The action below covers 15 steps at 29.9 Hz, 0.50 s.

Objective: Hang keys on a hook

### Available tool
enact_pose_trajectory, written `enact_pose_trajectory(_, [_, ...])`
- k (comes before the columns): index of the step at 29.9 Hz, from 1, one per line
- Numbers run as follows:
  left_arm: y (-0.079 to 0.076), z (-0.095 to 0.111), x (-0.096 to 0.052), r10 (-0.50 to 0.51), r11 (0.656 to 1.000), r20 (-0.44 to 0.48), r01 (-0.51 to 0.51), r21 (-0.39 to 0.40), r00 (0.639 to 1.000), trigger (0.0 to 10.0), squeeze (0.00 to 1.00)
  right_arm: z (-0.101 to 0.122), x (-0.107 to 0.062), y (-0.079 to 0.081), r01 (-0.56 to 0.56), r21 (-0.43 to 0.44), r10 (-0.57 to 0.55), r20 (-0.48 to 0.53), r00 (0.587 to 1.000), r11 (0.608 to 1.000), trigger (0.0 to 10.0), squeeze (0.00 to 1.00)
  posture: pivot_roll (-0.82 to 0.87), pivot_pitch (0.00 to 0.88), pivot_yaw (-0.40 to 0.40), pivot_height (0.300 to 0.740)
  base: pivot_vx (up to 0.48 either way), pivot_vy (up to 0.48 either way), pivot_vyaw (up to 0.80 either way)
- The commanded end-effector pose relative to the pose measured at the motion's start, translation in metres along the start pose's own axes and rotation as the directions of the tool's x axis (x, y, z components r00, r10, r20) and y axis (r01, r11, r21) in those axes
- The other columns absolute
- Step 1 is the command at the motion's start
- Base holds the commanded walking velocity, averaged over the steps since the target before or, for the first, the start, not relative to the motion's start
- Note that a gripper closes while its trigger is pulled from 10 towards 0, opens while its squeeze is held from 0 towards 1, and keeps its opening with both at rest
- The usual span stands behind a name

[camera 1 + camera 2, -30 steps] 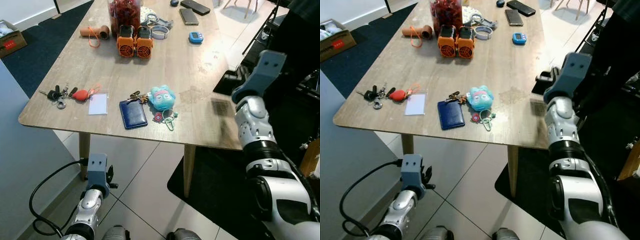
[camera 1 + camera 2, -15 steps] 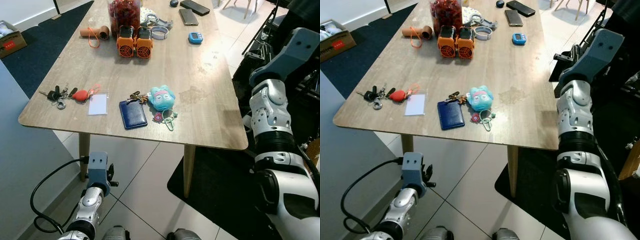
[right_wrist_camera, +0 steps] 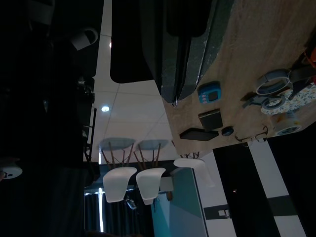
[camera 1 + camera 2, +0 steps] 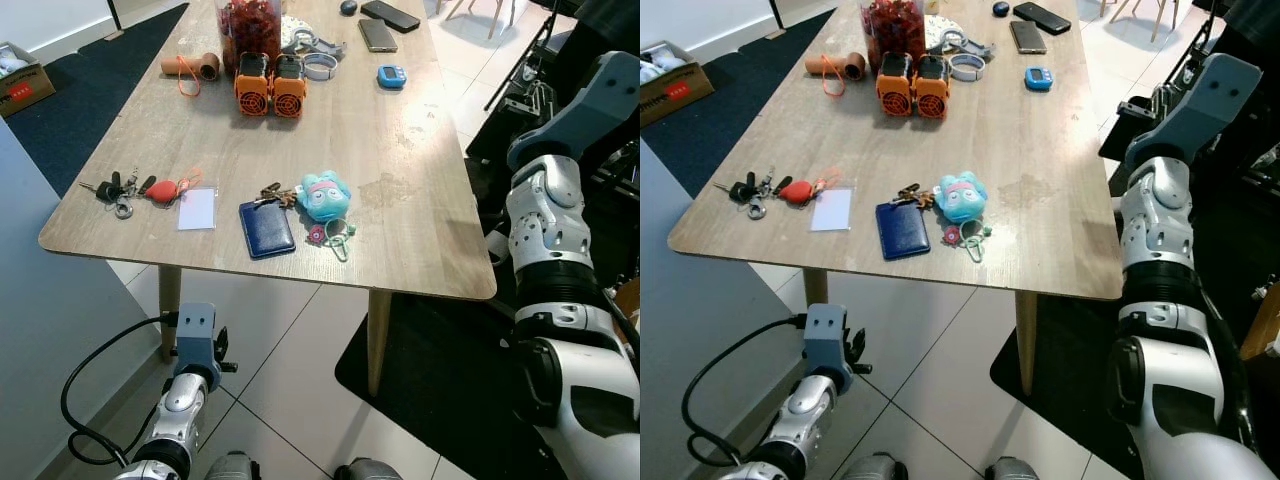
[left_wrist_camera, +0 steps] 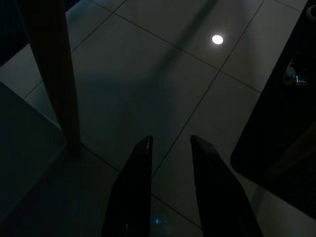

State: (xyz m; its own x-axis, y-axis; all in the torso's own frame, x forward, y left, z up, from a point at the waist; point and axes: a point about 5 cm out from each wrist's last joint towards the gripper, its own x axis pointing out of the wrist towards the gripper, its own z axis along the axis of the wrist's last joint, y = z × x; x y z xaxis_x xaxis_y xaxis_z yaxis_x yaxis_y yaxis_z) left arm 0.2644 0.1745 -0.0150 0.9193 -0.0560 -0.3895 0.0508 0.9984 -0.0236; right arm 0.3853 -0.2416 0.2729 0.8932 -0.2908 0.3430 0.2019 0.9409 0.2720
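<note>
Keys on table, neither gripper holding anything.
Keys (image 4: 117, 191) with red fob lie near the wooden table's (image 4: 420, 170) left front corner, just beside a white card (image 4: 196, 209); blue wallet (image 4: 266, 227) and teal plush keychain (image 4: 324, 195) sit further right. Left gripper (image 5: 170, 163) hangs below the table near a leg, fingers parted, empty. Right gripper (image 3: 173, 94) is raised off the table's right edge, fingers pressed together, nothing between them.

Bunch of dark keys (image 4: 112, 190) with red fob, lying flat near table's left corner
</note>
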Motion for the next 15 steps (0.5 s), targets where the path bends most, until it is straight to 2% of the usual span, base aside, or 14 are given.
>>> enact_pose_trajectory(1, [-0.004, -0.009, -0.003, -0.008, 1.000, -0.034, 0.007, -0.009, 0.999, 10.0, 0.00, 0.004, 0.000, -0.008, 0.028, 0.001, -0.028, 0.007, 1.000, 1.000, 4.6, 0.00, 0.08, 0.101, -0.053, 0.740, 0.000, 0.000, 0.00])
enact_pose_trajectory(2, [-0.004, -0.009, -0.003, -0.008, 1.000, -0.035, 0.008, -0.009, 0.999, 10.0, 0.00, 0.001, 0.000, -0.010, 0.038, -0.013, -0.038, -0.003, 0.999, 0.999, 9.0, 0.00, 0.08, 0.101, -0.053, 0.740, 0.000, 0.000, 0.00])
enact_pose_trajectory(3, [-0.004, -0.009, -0.003, -0.009, 1.000, -0.035, 0.008, -0.008, 0.999, 10.0, 0.00, 0.000, 0.000, -0.011, 0.041, -0.021, -0.041, -0.007, 0.999, 0.999, 9.0, 0.00, 0.08, 0.101, -0.053, 0.740, 0.000, 0.000, 0.00])
enact_pose_trajectory(4, [-0.004, -0.010, -0.003, -0.009, 1.000, -0.039, 0.009, -0.007, 0.999, 10.0, 0.00, -0.004, 0.000, -0.013, 0.045, -0.036, -0.046, -0.034, 0.998, 0.998, 10.0, 0.00, 0.08, 0.100, -0.052, 0.740, 0.000, 0.000, 0.00])
enact_pose_trajectory(8, [-0.004, -0.010, -0.003, -0.010, 1.000, -0.040, 0.010, -0.005, 0.999, 10.0, 0.00, -0.014, -0.001, -0.012, 0.025, -0.058, -0.031, -0.104, 0.994, 0.998, 10.0, 0.00, 0.08, 0.100, -0.052, 0.740, 0.000, 0.000, 0.00])
enact_pose_trajectory(11, [-0.004, -0.009, -0.003, -0.009, 1.000, -0.039, 0.009, -0.004, 0.999, 10.0, 0.00, -0.038, -0.010, -0.003, -0.073, -0.103, 0.048, -0.222, 0.974, 0.992, 10.0, 0.00, 0.08, 0.100, -0.053, 0.740, 0.000, 0.000, 0.00])
enact_pose_trajectory(15, [-0.004, -0.009, -0.003, -0.009, 1.000, -0.039, 0.009, -0.002, 0.999, 10.0, 0.00, -0.053, -0.017, 0.005, -0.138, -0.123, 0.097, -0.288, 0.953, 0.983, 10.0, 0.00, 0.08, 0.101, -0.051, 0.740, 0.000, 0.000, 0.00])
